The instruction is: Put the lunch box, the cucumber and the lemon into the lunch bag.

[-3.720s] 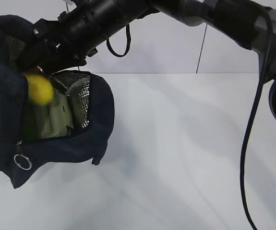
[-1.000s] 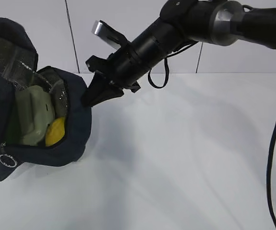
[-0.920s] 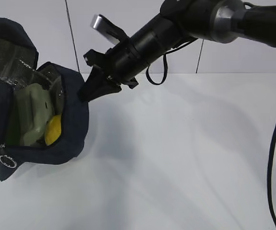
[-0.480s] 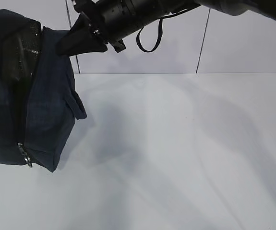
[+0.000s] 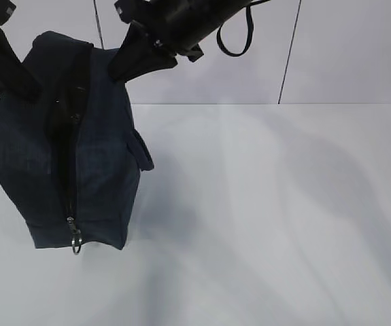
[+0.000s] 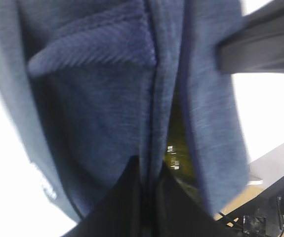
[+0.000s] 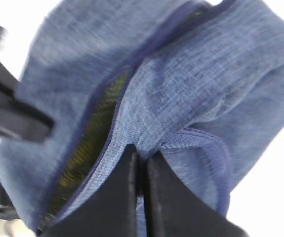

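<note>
I have both sets of jaws pinched narrow on fabric: the left gripper (image 6: 149,190) and the right gripper (image 7: 141,182) each clamp one edge of the lunch bag (image 5: 79,149) beside its open zipper slit, and the bag stands upright between them, its foot at the white table (image 5: 270,224). Something yellowish shows down the slit; the lunch box, cucumber and lemon I cannot make out. My worry is thin cloth slipping from one pinch, so the bag would topple and spill its load.

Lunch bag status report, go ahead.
Both hands shut on lunch bag fabric: left hand, right hand. Bag upright, opening nearly closed, ring pull at bottom. Nothing in the way.
</note>
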`<move>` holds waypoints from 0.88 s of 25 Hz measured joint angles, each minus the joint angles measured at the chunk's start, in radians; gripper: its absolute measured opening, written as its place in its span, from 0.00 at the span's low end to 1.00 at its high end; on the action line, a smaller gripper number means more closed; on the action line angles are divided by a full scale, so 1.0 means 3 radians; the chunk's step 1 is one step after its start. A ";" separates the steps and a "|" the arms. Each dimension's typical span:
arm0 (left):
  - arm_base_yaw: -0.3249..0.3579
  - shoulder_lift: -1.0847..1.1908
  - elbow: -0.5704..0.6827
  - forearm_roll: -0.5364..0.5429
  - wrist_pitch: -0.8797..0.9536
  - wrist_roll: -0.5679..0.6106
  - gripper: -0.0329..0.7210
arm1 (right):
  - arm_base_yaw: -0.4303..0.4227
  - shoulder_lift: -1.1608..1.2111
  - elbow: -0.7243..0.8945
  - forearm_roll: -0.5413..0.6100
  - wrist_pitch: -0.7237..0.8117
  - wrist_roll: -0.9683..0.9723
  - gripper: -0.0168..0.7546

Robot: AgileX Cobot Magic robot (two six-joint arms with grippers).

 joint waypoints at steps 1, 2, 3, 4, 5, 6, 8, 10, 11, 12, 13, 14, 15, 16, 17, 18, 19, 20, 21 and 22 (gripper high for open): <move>-0.0004 0.0000 0.0000 0.0004 0.0000 0.0000 0.03 | -0.0015 -0.0046 0.0000 -0.0057 0.0017 0.0034 0.03; -0.0004 0.0000 0.0000 0.0004 0.0000 0.0000 0.03 | -0.0025 -0.0088 0.0000 -0.0092 0.0023 0.0050 0.03; -0.0004 0.0000 0.0007 0.0004 -0.0006 0.0000 0.03 | -0.0049 -0.0113 0.0000 -0.0143 0.0025 0.0086 0.03; -0.0011 0.0000 0.0032 0.0004 -0.0013 0.0006 0.03 | -0.0058 -0.0145 0.0000 -0.0213 0.0025 0.0123 0.03; -0.0024 0.0000 0.0053 -0.0003 -0.0028 0.0026 0.03 | -0.0063 -0.0175 0.0000 -0.0286 0.0031 0.0163 0.03; -0.0044 0.0000 0.0093 -0.0003 -0.0047 0.0044 0.03 | -0.0073 -0.0208 0.0036 -0.0359 0.0031 0.0198 0.03; -0.0117 0.0000 0.0163 -0.0003 -0.0127 0.0076 0.03 | -0.0084 -0.0268 0.0150 -0.0420 0.0031 0.0219 0.03; -0.0203 0.0000 0.0233 0.0006 -0.0242 0.0099 0.03 | -0.0084 -0.0325 0.0302 -0.0471 0.0031 0.0221 0.03; -0.0257 0.0000 0.0259 0.0027 -0.0304 0.0115 0.03 | -0.0084 -0.0369 0.0364 -0.0522 0.0031 0.0221 0.03; -0.0310 0.0000 0.0278 0.0044 -0.0366 0.0129 0.03 | -0.0084 -0.0413 0.0433 -0.0576 0.0031 0.0215 0.03; -0.0352 0.0000 0.0293 0.0072 -0.0414 0.0128 0.03 | -0.0084 -0.0455 0.0502 -0.0631 0.0031 0.0215 0.03; -0.0395 0.0000 0.0316 0.0092 -0.0471 0.0136 0.03 | -0.0084 -0.0510 0.0561 -0.0706 0.0031 0.0215 0.03; -0.0423 0.0000 0.0337 0.0093 -0.0527 0.0136 0.03 | -0.0090 -0.0567 0.0636 -0.0769 0.0031 0.0209 0.03; -0.0431 0.0000 0.0368 0.0093 -0.0568 0.0142 0.03 | -0.0099 -0.0624 0.0713 -0.0817 0.0031 0.0209 0.03; -0.0437 0.0000 0.0408 0.0093 -0.0630 0.0142 0.03 | -0.0108 -0.0669 0.0796 -0.0841 0.0023 0.0209 0.03; -0.0439 0.0000 0.0451 0.0093 -0.0684 0.0148 0.03 | -0.0115 -0.0724 0.0873 -0.0858 -0.0019 0.0193 0.03; -0.0445 0.0000 0.0485 0.0083 -0.0722 0.0152 0.03 | -0.0122 -0.0781 0.0973 -0.0865 -0.0076 0.0166 0.03; -0.0458 0.0000 0.0524 0.0057 -0.0782 0.0168 0.03 | -0.0136 -0.0827 0.1077 -0.0879 -0.0144 0.0115 0.03; -0.0478 0.0000 0.0562 0.0012 -0.0858 0.0215 0.03 | -0.0135 -0.0882 0.1171 -0.0886 -0.0203 0.0054 0.03; -0.0517 0.0000 0.0595 -0.0051 -0.0952 0.0283 0.03 | -0.0143 -0.0937 0.1293 -0.0884 -0.0277 -0.0001 0.03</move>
